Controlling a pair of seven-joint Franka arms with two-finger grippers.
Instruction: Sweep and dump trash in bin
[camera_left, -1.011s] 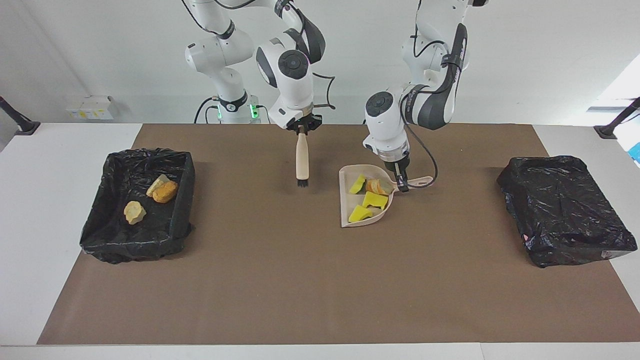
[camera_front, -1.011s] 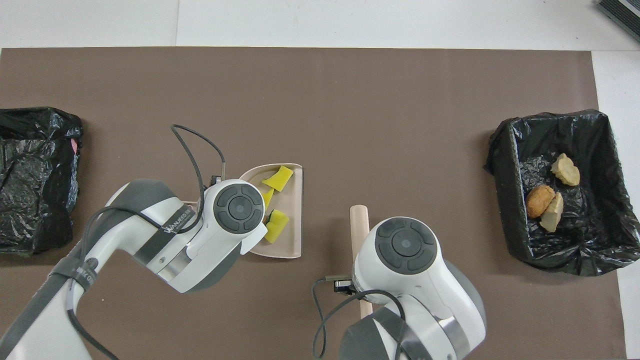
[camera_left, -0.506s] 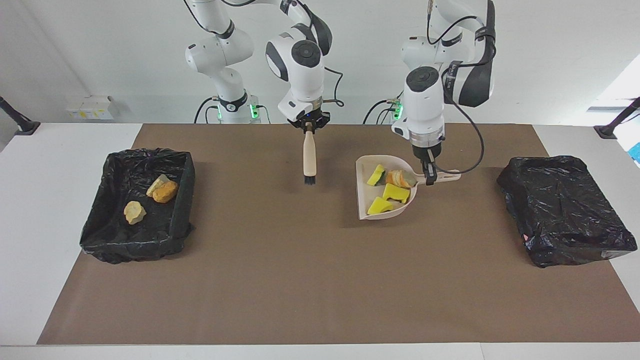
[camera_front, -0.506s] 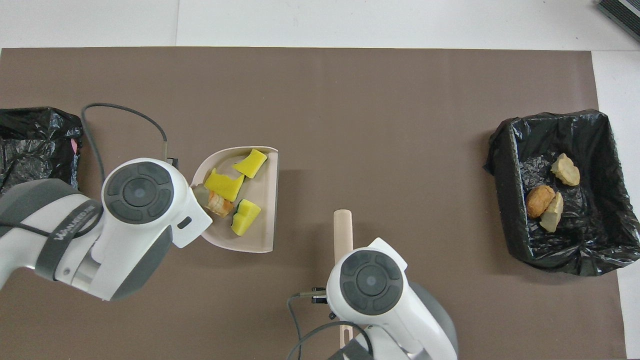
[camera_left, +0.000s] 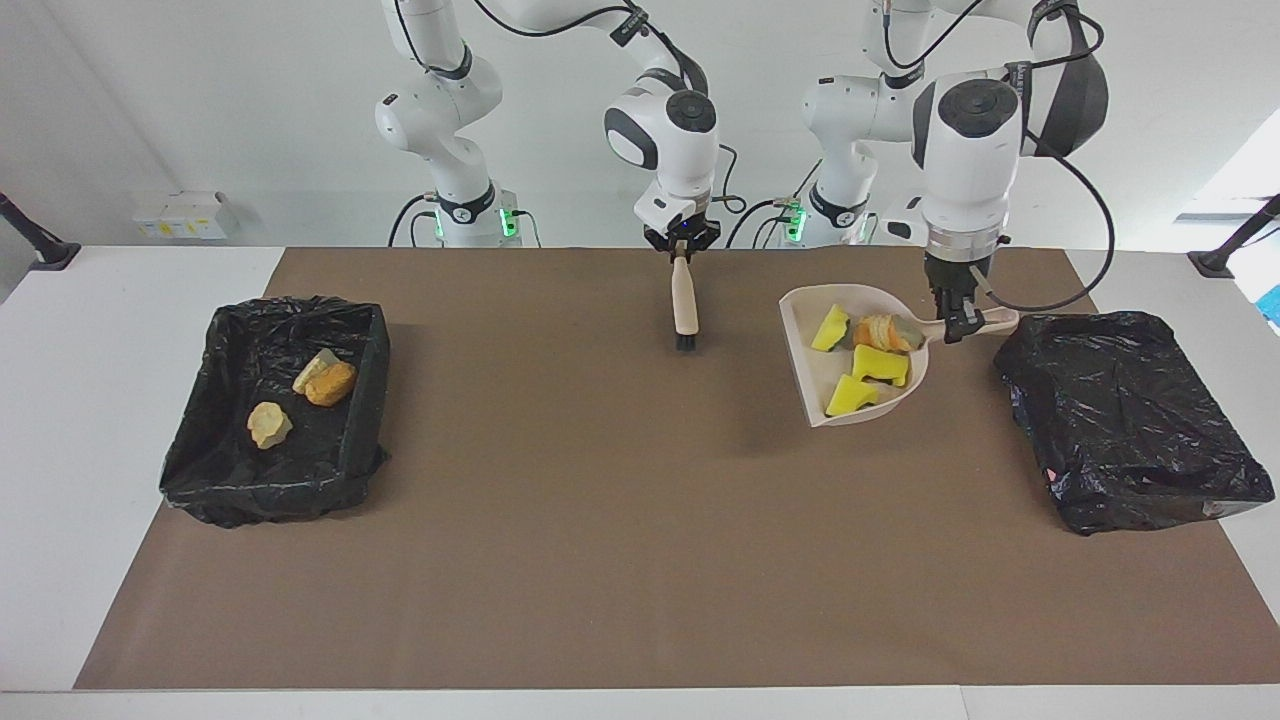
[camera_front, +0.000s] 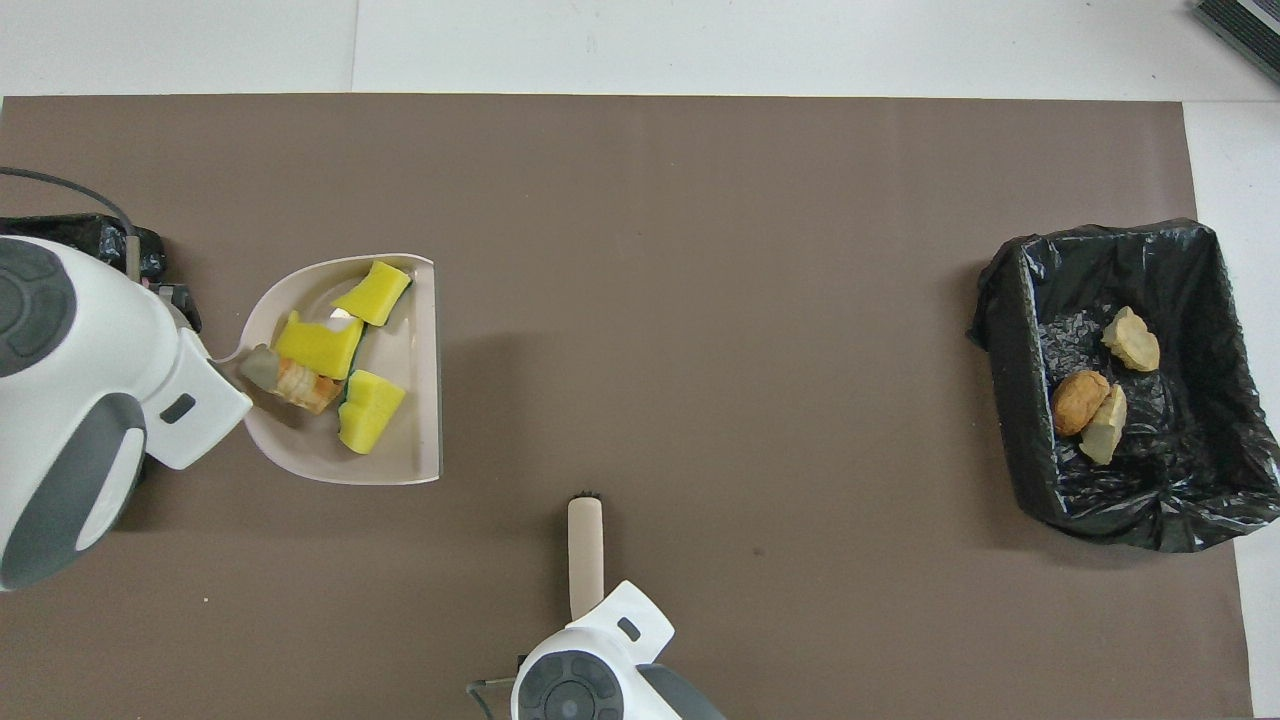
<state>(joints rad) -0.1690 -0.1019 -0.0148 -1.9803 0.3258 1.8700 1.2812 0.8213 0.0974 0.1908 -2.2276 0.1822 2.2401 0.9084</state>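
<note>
The loaded dustpan (camera_left: 850, 365) is being carried, clear of the bench (camera_left: 600, 560), toward the bin (camera_left: 1130, 420) at the left arm's end; over the last second it has been lifted off the mat and brought from the middle of the bench to just beside that bin. The left pincer (camera_left: 957, 322) is being kept clenched on the dustpan's handle. Three yellow-and-green sponge bits (camera_left: 880, 364) and an orange-brown lump (camera_left: 878, 332) with a pale piece against it are being held in the pan.

The brush (camera_left: 685, 305) is being drawn down and back toward the robots, hanging bristles-down from the clenched right pincer (camera_left: 681, 252).

Three lumps (camera_left: 322, 378) are lying in the other bin (camera_left: 280, 410) at the right arm's end.

Sweeping is judged complete for this load; tipping into the bin is judged to be the step pending. That bin's liner is appearing bunched over its top, so spillage at the rim is being noted as a risk.
</note>
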